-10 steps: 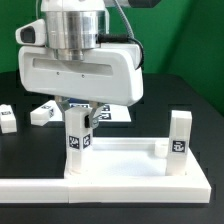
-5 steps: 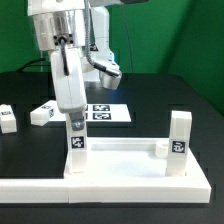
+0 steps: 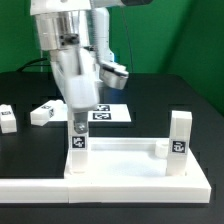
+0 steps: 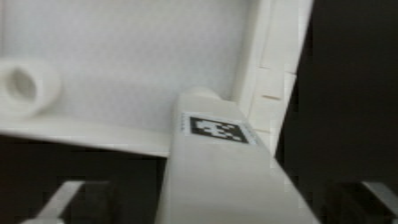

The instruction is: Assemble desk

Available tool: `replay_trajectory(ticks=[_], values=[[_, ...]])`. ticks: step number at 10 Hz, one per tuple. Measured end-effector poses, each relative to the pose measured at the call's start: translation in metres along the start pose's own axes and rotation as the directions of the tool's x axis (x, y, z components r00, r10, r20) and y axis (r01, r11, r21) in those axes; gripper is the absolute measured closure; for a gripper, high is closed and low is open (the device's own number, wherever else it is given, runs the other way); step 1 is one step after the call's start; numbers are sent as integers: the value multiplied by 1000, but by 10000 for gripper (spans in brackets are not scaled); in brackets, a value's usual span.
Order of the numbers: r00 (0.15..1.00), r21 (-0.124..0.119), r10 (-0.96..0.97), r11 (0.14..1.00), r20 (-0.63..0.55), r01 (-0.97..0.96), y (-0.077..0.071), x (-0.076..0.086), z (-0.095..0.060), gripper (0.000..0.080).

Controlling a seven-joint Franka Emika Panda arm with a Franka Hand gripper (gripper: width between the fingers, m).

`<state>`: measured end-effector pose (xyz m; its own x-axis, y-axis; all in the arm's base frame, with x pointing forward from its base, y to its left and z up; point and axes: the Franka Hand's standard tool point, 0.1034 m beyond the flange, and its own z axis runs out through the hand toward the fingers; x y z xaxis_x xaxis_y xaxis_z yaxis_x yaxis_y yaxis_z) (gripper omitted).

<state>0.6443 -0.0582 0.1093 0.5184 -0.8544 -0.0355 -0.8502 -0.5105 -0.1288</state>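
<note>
Leg-fitting step, I judge: the gripper (image 3: 80, 108), jaws apart, straddles the upright white plastic block leg (image 3: 77, 142) seated in the white rimmed tray-like desk top (image 3: 125, 162) beneath it. The next move likely calls for staying around the leg and closing on it again.

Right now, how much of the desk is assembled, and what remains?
Done: two legs stand upright on the desk top: the first leg and the second leg at the exterior view's right. In hand: nothing; the claw is open around the first leg. Left: the third leg and the fourth leg lie loose on the table.
</note>
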Motion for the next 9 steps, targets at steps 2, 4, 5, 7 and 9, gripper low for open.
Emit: replay_trajectory(ticks=[2,4,5,7,9], values=[[992,-3,-123,992,6,123,1,-1,0,156],[971,-4,-240,971,5,240,2,0,0,152],[958,-5,-288,958,5,288,2,0,0,150],[764,-37,-645,763,7,645,1,4,-3,150],[670,-32,-742,669,25,742,2,7,-2,150]])
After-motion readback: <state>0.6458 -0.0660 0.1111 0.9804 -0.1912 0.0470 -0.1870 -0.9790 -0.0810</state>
